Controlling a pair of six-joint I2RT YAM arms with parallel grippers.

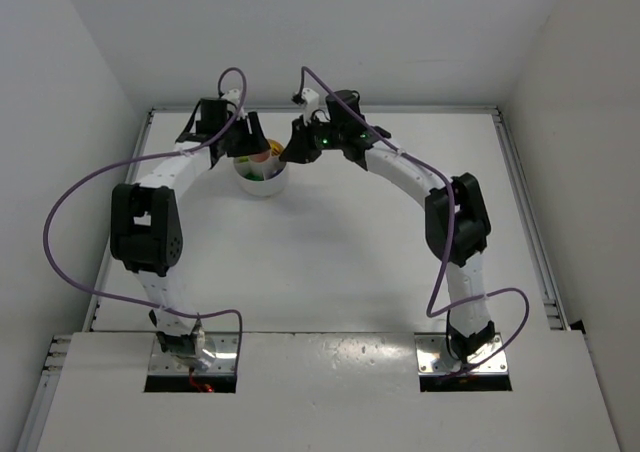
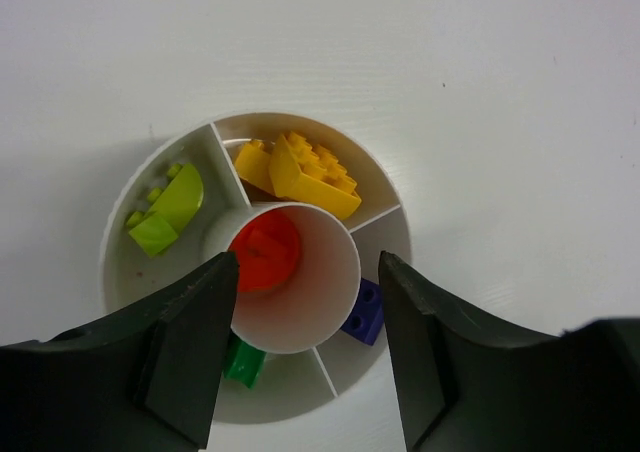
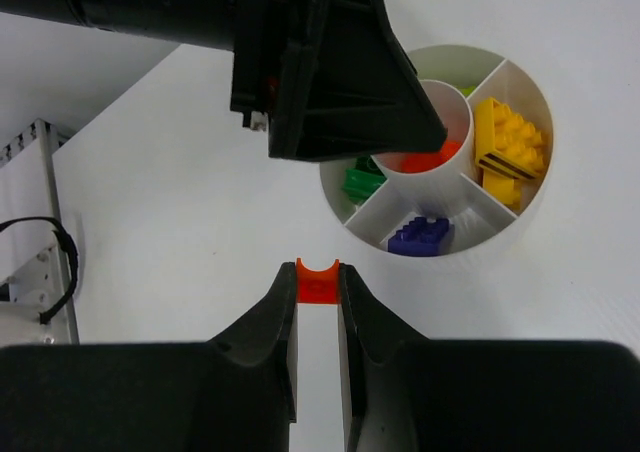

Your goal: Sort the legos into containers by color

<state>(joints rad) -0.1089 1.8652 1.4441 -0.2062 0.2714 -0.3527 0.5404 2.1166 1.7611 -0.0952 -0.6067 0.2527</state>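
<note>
The white divided dish (image 2: 118,278) lies right under my left gripper (image 2: 305,264), which hangs open over its round middle cup. An orange-red lego (image 2: 266,250) sits in that cup. Around it are yellow legos (image 2: 300,172), lime-green legos (image 2: 165,208), a blue lego (image 2: 365,313) and a dark green lego (image 2: 243,362), each colour in its own section. My right gripper (image 3: 318,270) hovers beside the dish (image 3: 482,246), shut on a small orange-red lego (image 3: 318,285). In the top view both grippers (image 1: 250,144) (image 1: 297,144) meet above the dish (image 1: 265,185).
The left arm's black gripper (image 3: 330,72) fills the upper middle of the right wrist view and hides part of the dish. White walls enclose the table on the left, right and back. A metal rail (image 3: 40,222) runs along the table's side.
</note>
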